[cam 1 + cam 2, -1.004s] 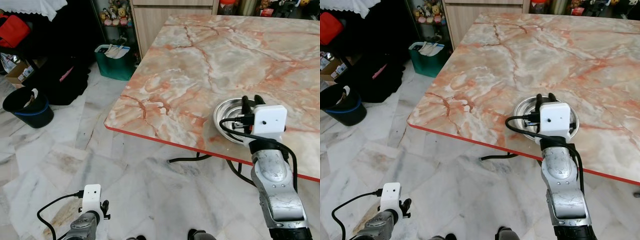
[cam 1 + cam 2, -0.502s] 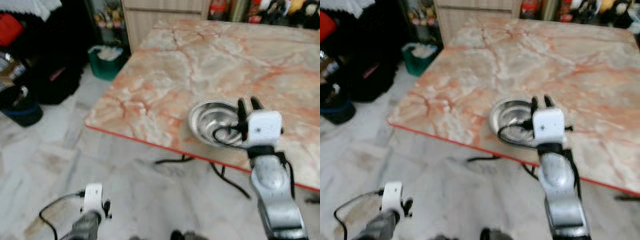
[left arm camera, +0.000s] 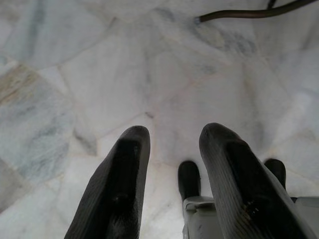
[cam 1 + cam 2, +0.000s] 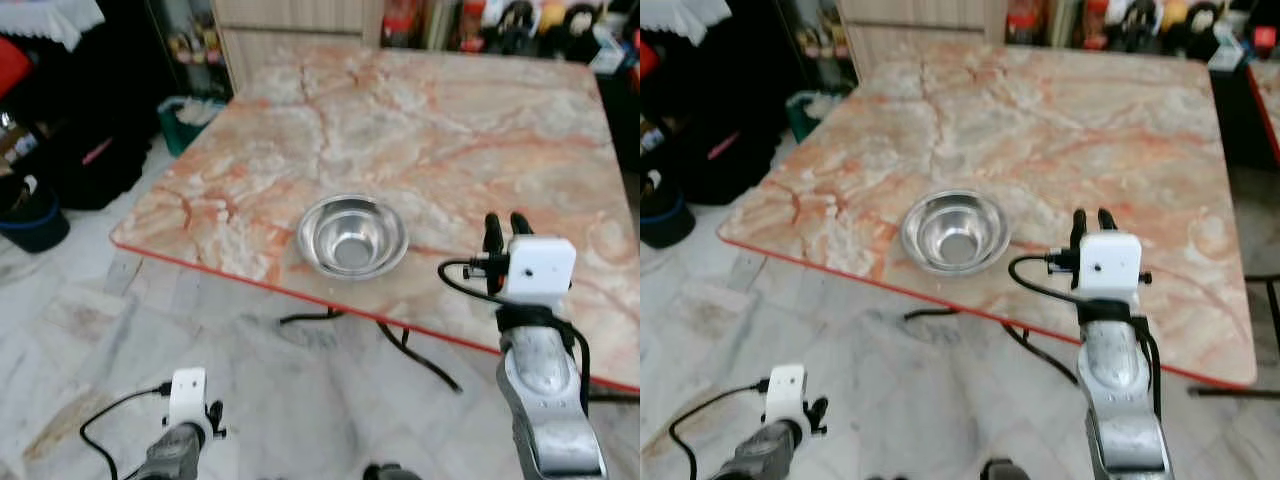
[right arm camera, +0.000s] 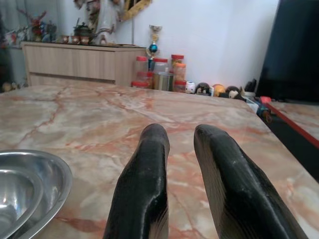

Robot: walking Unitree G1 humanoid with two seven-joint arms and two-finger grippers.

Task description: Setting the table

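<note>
A round, shiny stainless-steel bowl sits upright near the red-trimmed edge of the pink-veined marble table. The right gripper, fingers slightly parted and empty, hovers just beside it. The left gripper hangs parted over the pale marble floor.

the bowl sits on the worktop, near the front edge and toward its left side. the right claw is over the worktop, to the right of the bowl and apart from it, with its two fingers a little apart and nothing between them. the left claw hangs low over the floor, in front of the worktop and to the left. behind the worktop stands a cupboard with jars beside it. a bucket is on the floor at the far left.
</note>
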